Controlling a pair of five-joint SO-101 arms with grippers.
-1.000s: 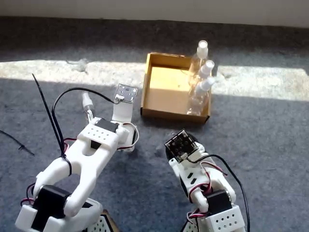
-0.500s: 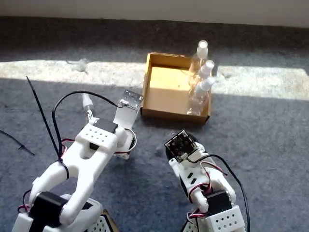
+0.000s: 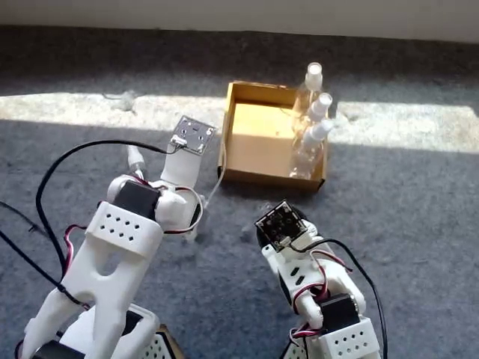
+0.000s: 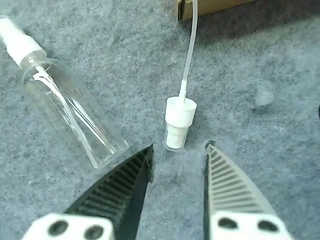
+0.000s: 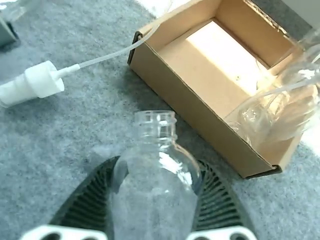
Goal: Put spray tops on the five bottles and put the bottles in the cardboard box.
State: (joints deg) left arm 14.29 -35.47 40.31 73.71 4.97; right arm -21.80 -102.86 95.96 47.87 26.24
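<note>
White plastic spray top (image 4: 180,122), loose, is laid flat on the grey carpet (image 4: 280,75), its dip tube (image 4: 189,45) run out toward the cardboard box (image 5: 200,85). Its pump end is flanked by the left gripper (image 4: 179,147), whose fingers are partly open with nothing held. A capped bottle (image 4: 70,115) is laid just beside it on the carpet. An open bottle (image 5: 156,135), without a top, is clamped in the fingers of the right gripper (image 5: 157,167), neck toward the box. Three finished bottles (image 3: 310,120) are stood along one wall of the box.

Step in hand, as judged: pickup of the loose top. The pump body is best pinched, not the thin tube. The fingers should be lowered to the carpet before closing. The tube should be left free and straight for threading into the open neck, as flexing against the rim is to be expected.
</note>
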